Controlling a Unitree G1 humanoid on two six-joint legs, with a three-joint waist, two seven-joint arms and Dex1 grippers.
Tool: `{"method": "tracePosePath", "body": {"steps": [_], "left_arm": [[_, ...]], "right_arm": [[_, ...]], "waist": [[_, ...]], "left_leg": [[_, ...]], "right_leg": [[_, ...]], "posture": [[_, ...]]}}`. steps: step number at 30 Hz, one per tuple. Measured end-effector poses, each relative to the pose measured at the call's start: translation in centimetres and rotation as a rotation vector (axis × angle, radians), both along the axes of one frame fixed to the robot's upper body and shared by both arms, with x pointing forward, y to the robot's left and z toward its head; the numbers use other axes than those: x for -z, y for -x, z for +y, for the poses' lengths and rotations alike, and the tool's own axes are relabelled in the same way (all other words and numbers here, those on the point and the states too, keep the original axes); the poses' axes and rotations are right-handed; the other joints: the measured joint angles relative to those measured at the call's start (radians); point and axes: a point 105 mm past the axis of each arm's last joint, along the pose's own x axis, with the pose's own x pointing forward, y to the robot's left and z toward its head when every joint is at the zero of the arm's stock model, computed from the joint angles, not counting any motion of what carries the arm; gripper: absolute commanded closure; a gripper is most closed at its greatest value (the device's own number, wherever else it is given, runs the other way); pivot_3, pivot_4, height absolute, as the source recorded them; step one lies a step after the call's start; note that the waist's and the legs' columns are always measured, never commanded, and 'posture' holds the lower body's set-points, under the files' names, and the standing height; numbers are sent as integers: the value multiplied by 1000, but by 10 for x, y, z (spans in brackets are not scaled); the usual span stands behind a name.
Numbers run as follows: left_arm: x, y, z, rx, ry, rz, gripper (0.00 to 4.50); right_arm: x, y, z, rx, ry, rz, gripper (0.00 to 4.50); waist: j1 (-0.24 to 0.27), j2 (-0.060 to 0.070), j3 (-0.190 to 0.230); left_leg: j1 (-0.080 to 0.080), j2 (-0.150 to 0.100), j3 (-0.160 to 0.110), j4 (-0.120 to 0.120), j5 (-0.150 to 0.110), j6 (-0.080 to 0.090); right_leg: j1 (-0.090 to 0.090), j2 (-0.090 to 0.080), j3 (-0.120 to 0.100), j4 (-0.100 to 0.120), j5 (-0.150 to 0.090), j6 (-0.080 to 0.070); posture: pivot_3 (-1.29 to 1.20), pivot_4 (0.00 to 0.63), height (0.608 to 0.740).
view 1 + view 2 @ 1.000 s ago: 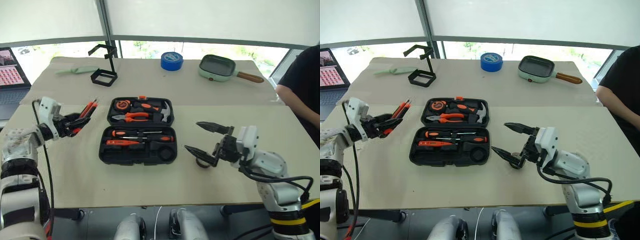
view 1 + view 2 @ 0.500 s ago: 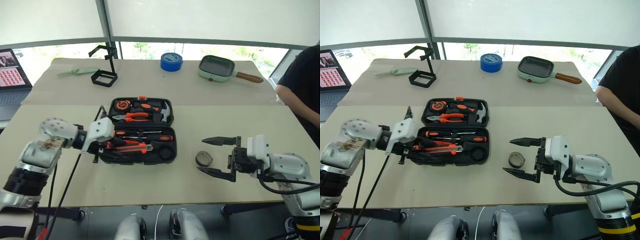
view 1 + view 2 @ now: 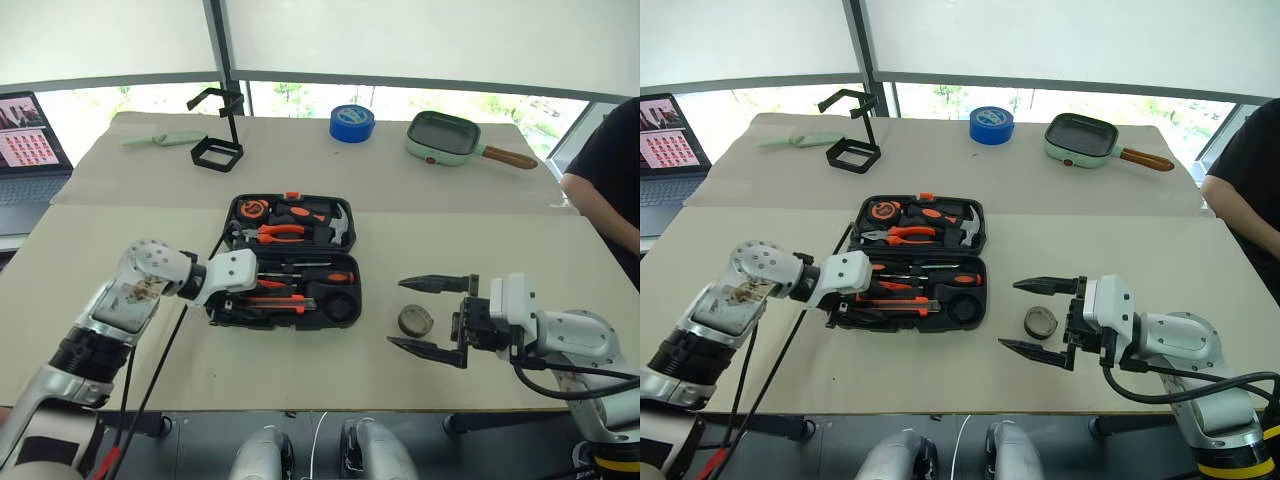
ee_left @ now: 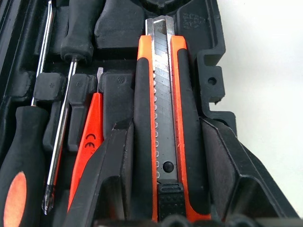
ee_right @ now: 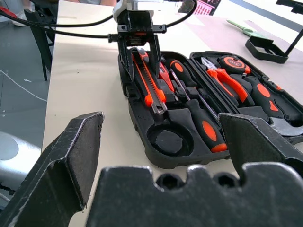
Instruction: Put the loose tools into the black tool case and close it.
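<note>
Two halves of the flat black plastic clamshell tool case (image 3: 290, 262) lie open near the middle of the beige table (image 3: 480, 240), lid towards the window, most moulded slots filled. Left gripper (image 3: 243, 290) reaches in from the case's left end, its jaws clamped on the orange-and-black utility knife (image 4: 160, 118), which lies lengthwise along the near-edge slot, apparently being seated there. Small dark grey tape roll (image 3: 415, 320) rests on the table just right of the case, between the spread fingers of the right gripper (image 3: 432, 317), which touch nothing; the round recess at the case's right end looks meant for it. Open tabletop borders the case's near and right sides, leaving approach room; the far side must stay free for swinging the lid shut.
</note>
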Motion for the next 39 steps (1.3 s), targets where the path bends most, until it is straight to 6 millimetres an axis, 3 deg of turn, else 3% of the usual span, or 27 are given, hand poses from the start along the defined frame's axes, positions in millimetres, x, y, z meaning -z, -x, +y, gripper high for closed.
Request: {"method": "tracePosePath", "body": {"steps": [5,6,11,14,18,21,22,24,28,29,30,39], "left_arm": [[1,-2,-1,-5,-1,8,2890],[1,-2,-1,-10,2,14,2091],[0,-7,-6,-10,86,9,305],[-10,-9,-8,6,179,1,305],[-39,-12,-4,6,352,-9,305],[-50,-10,1,11,415,-22,1028],[-49,-7,3,15,426,-12,1454],[-39,-2,9,12,415,20,1967],[-16,10,11,20,411,56,3614],[-11,13,10,32,410,47,3789],[-9,15,9,40,404,39,4334],[3,6,1,-8,413,-53,4443]], "right_arm": [[0,0,0,6,-1,5,0],[0,0,0,7,-1,5,0],[-1,-1,1,11,-10,0,0],[-1,-1,1,11,-10,0,0],[-2,-3,2,10,-17,-5,0],[-2,-3,3,10,-26,-4,0],[-1,-3,3,11,-29,-2,0],[0,-5,1,19,-32,6,0],[3,-6,0,29,-39,12,0],[3,-7,0,33,-38,15,0],[4,-7,0,35,-37,16,0],[3,-8,-1,53,-33,8,0]], "waist": [[1,0,0],[2,0,0],[2,0,0],[0,0,0],[-4,0,0],[-7,0,0],[-7,0,0],[-8,0,0],[-6,0,0],[-5,0,0],[-3,0,0],[-3,0,0]], "left_leg": [[0,0,0,1,0,0],[0,0,0,1,0,0],[0,0,-1,1,0,0],[-2,0,-1,2,0,0],[-2,0,-1,3,0,0],[0,0,-1,3,0,0],[0,0,-1,3,0,0],[0,0,-1,3,0,0],[-1,0,-1,3,0,0],[-1,0,-1,3,0,0],[-1,0,-1,3,0,0],[-1,0,-2,3,0,0]], "right_leg": [[0,0,0,1,0,0],[0,0,0,1,0,0],[0,0,0,0,0,1],[0,0,-1,0,0,1],[0,0,-1,1,0,1],[0,0,-1,2,1,1],[1,0,-1,2,1,1],[1,0,-1,2,0,1],[0,0,-1,2,1,1],[0,-1,-1,2,1,1],[0,-1,-1,2,1,1],[1,-1,-1,1,1,1]], "posture": [[0,150,740],[0,150,740],[0,150,740],[0,150,740],[0,150,740],[0,150,740],[0,150,740],[0,150,740],[0,150,740],[0,150,740],[0,150,740],[0,150,740]]}}
